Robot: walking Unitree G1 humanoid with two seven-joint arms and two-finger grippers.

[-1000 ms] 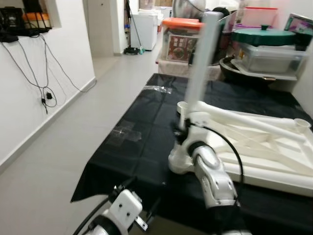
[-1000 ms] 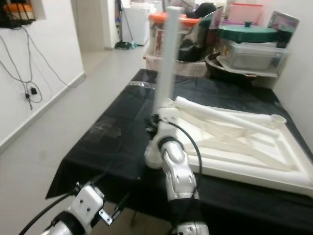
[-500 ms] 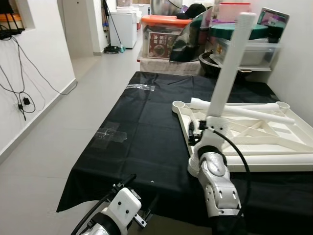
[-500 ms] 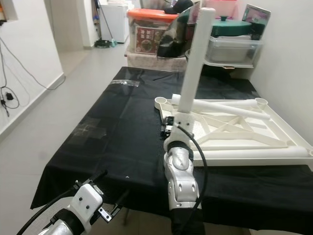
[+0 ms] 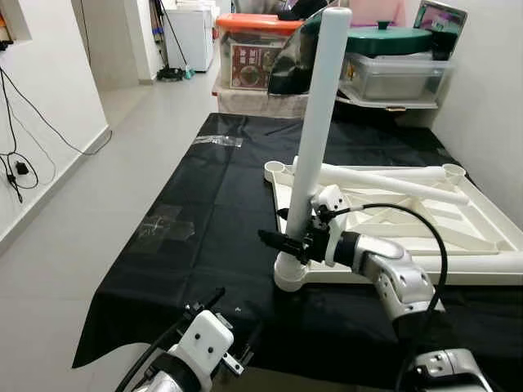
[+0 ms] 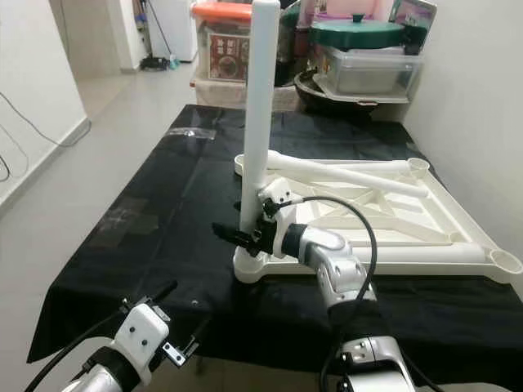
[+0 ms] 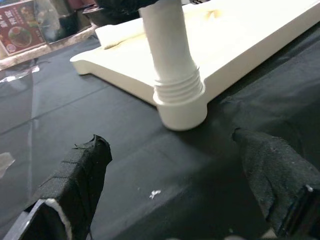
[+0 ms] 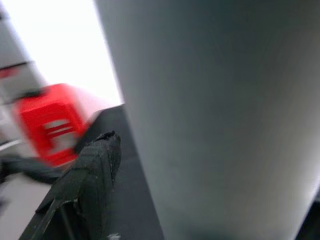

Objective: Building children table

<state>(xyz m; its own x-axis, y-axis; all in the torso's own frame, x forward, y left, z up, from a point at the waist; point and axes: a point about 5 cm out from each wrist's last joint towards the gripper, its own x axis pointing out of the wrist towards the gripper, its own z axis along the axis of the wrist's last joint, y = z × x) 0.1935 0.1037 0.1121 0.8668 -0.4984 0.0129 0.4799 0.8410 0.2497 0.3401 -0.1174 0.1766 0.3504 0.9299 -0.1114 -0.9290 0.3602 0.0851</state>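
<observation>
Leg (image 5: 317, 122) stands upright in the near-left corner socket (image 5: 292, 278) of the inverted white tabletop (image 5: 458, 237), which lies flat on the black-draped worktop (image 5: 204, 237). I keep the right gripper (image 5: 286, 242) open low around the leg so it can be turned home; threads remain exposed above the socket. Left gripper (image 7: 175, 195) hangs released above the worktop edge

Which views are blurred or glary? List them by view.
Right wrist view: soft and out of focus, the white leg too close, background washed out bright. Left wrist view: fairly sharp on the leg's threaded base, the near black fingers soft. Eye views: clear, even light, slight sheen on the black cloth.
</observation>
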